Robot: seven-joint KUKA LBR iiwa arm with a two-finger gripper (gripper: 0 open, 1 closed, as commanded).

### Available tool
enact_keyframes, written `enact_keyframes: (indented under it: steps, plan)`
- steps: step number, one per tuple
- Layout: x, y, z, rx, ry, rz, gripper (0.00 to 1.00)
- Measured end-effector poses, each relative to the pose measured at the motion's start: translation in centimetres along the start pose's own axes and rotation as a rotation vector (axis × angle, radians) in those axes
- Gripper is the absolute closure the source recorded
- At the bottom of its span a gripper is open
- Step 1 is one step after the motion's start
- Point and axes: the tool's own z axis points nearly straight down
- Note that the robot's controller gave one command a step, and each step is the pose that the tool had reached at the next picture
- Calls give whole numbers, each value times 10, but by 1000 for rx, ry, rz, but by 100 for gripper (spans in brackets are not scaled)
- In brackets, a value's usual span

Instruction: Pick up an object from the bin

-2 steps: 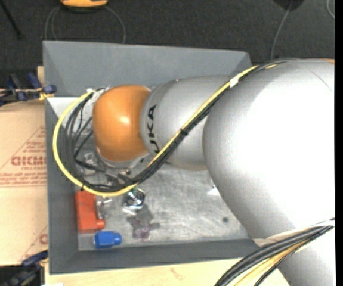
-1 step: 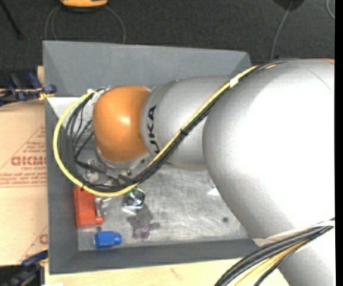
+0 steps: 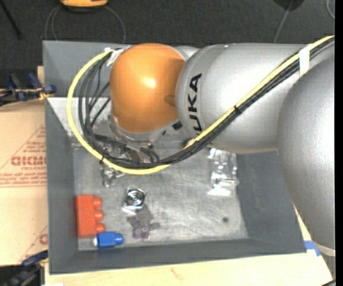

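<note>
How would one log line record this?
arm over bin, upper left | nearest: silver metal piece | also: red block, blue cap, clear plastic piece

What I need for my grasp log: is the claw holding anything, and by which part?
Cannot be told: the orange cover masks most of the claw. Red block and blue cap lie loose.
</note>
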Motion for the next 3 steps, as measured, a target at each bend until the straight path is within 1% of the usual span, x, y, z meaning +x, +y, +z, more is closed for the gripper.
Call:
enact_keyframes:
  steps: [1, 2, 3]
  plan:
    - [39, 1, 94, -2, 17, -150, 100]
    - [-15, -17, 35, -2, 1, -12, 100]
    - [-13, -16, 37, -2, 7, -12, 0]
